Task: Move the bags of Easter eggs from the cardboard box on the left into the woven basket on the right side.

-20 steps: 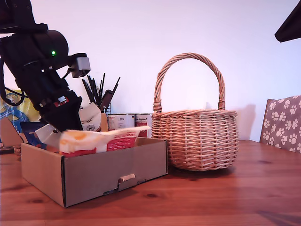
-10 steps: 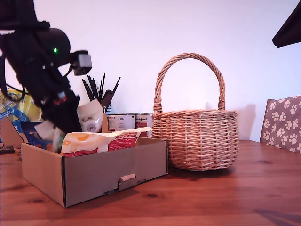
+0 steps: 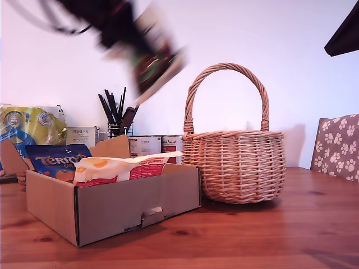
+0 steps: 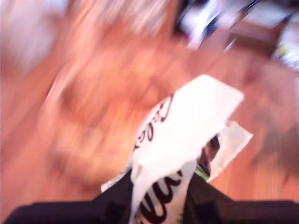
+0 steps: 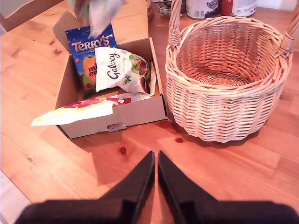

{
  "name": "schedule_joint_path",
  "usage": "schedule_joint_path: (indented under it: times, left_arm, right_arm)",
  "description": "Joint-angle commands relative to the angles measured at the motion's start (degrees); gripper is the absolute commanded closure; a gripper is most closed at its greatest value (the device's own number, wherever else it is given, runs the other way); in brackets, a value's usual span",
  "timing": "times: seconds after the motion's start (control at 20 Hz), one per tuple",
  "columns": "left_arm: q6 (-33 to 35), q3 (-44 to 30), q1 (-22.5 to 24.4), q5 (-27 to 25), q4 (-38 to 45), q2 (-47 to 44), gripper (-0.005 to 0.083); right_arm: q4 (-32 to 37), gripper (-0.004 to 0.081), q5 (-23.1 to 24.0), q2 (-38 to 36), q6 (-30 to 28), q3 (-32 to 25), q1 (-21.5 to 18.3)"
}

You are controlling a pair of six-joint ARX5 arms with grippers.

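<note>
Second wrist view: cardboard box holds three bags; woven basket bare.

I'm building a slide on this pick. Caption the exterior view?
My first gripper, blurred, carries a white bag above the box toward the basket.

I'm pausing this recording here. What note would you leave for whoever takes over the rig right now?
My first gripper is shut on a white bag with dark print, high in the air, short of the woven basket. My second gripper is shut, empty. Nothing is in the basket yet. In the cardboard box: blue Terry's bag, Galaxy bag, cream and red bag. Left: drop the held bag in, then move those three.
</note>
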Motion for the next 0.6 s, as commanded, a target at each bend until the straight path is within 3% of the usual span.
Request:
schedule_joint_path:
  times: [0.0, 0.1, 0.3, 0.55]
  left_arm:
    - [-2.3, -1.2, -3.5, 0.2, 6.0, 1.6, 0.0695]
    - [-3.2, -1.2, -7.7, -2.9, 13.4, 2.7, 0.0694]
    - [-0.7, -1.2, -14.1, -14.9, 27.7, 7.7, 0.0694]
    - [1.5, -1.1, -15.9, -26.1, 35.3, 15.0, 0.0694]
  right_arm:
    - [0.4, 0.0783, -0.1, 0.0, 0.0, 0.7, -0.1]
    - [0.4, 0.0783, -0.1, 0.0, 0.0, 0.7, -0.1]
    - [0.3, 0.0783, -0.1, 0.0, 0.0, 0.7, -0.1]
    - [0.3, 0.0783, -0.2, 0.0, 0.0, 0.7, -0.1]
